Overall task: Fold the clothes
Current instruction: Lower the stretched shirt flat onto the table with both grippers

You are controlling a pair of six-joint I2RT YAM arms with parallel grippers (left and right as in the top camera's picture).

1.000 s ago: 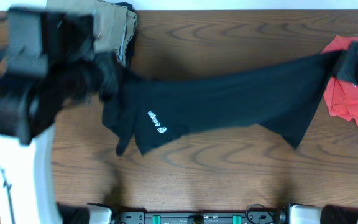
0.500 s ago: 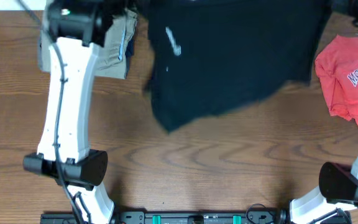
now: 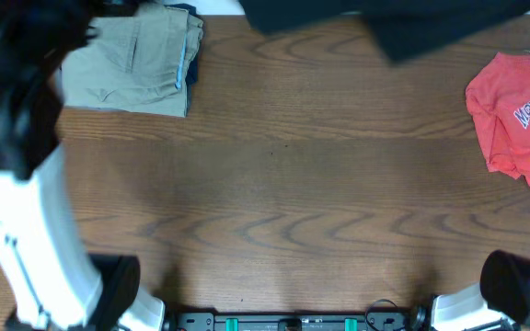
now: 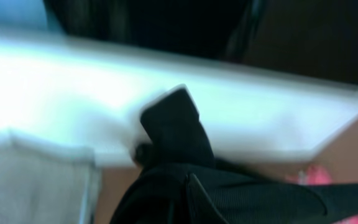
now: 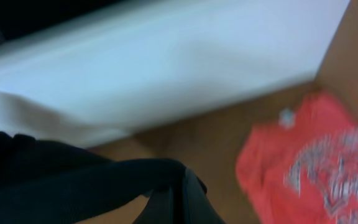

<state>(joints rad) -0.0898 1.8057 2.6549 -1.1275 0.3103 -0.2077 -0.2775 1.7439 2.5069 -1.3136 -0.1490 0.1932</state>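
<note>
Black shirt stretched along the table's far edge; left pincer and right pincer clamp it

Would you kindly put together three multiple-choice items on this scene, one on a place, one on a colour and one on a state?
1. Seen from overhead, the tan trousers lie at: A the centre; B the bottom right; C the top left.
2. The T-shirt at the right is: A blue; B red; C green.
3. The black shirt is: A lifted at the far edge of the table; B folded in its middle; C spread flat in its middle.
Answers: 1 C, they sit in that corner; 2 B, it is red with white lettering; 3 A, it shows only along the top of the overhead view.
</note>
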